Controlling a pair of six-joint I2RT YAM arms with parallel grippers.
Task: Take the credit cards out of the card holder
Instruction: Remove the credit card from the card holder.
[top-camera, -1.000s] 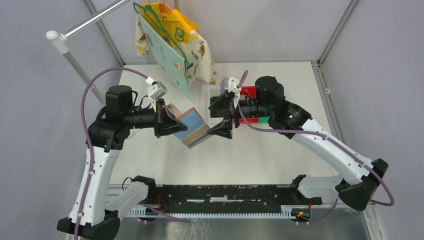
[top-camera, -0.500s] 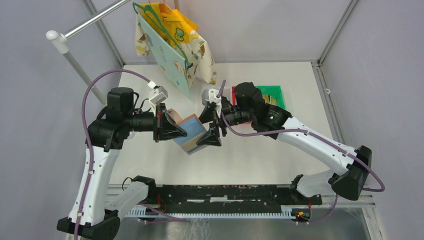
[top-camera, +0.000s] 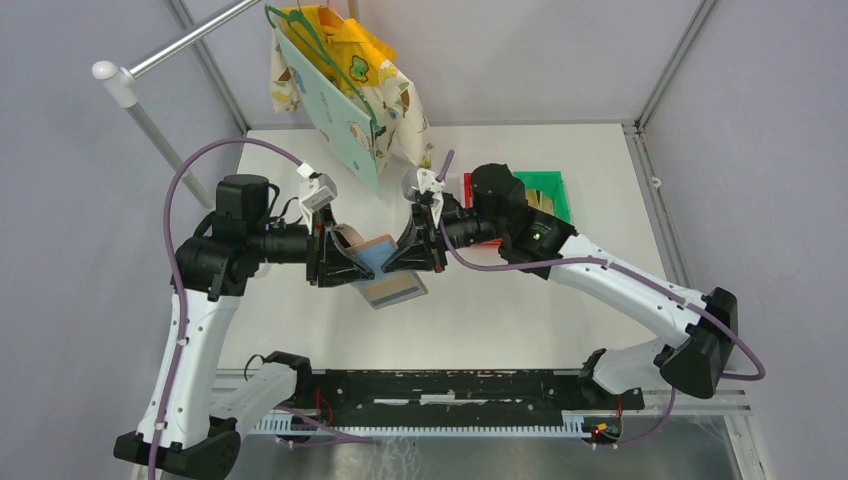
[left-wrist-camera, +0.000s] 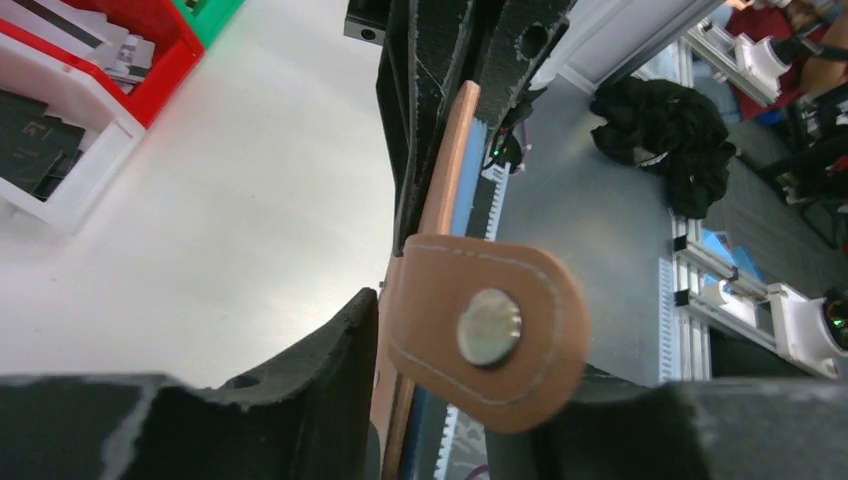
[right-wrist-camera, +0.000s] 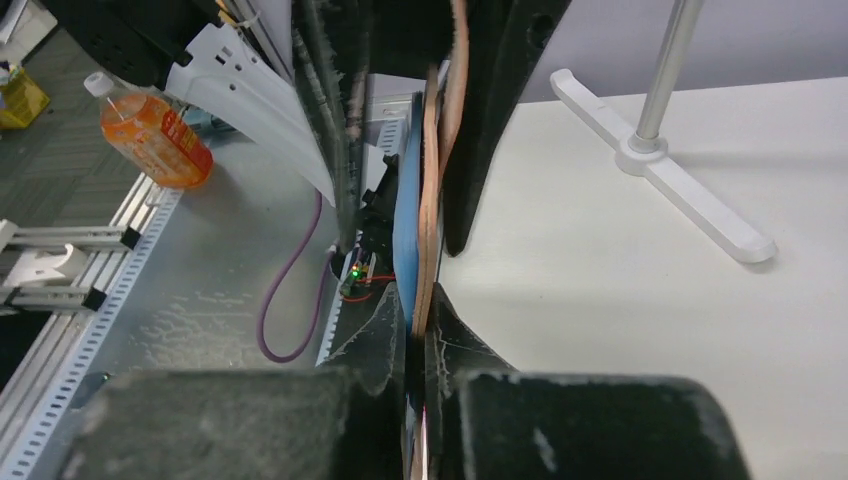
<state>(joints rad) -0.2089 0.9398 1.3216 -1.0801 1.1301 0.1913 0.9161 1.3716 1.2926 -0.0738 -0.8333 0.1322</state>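
Observation:
The salmon-pink card holder hangs open above the table between the two arms, its light blue inside facing up. A tan strip lies along its near edge; I cannot tell if that is one of the credit cards. My right gripper is shut on its right edge, with pink and blue layers pinched between the fingers. My left gripper stands open around the left side. The card holder's snap tab sits between those spread fingers. Loose black credit cards lie in a white bin.
A red bin and a green bin holding cards stand at the back right of the table, behind the right arm. Children's clothes hang from a rack at the back left. The rack's white foot rests on the table.
My right gripper moved left onto the card holder's right edge and shut on it. My left gripper's jaws opened. The card holder dipped slightly and tilted.

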